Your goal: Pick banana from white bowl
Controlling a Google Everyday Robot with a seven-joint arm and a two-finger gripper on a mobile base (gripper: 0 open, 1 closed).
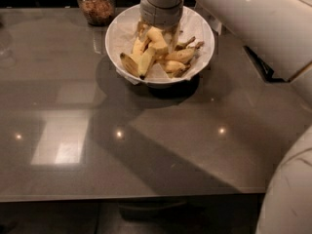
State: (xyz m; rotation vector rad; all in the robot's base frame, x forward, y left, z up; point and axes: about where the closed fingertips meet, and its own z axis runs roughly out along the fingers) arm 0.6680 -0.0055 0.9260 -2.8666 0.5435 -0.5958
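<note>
Gripper (157,37) down inside the white bowl (116,37), directly under the pale wrist of the arm (243,18) and right at the upper end of the banana (147,60). The banana lies tilted: black tip low toward the bowl's near-left rim, upper end raised. Shorter bananas (179,57) heaped to its right on crumpled paper lining (197,26). Glass jar (96,4) with brown contents stands just beyond the bowl, to the left. Grey glossy worktop (146,155) — small light spots reflected in it.
</note>
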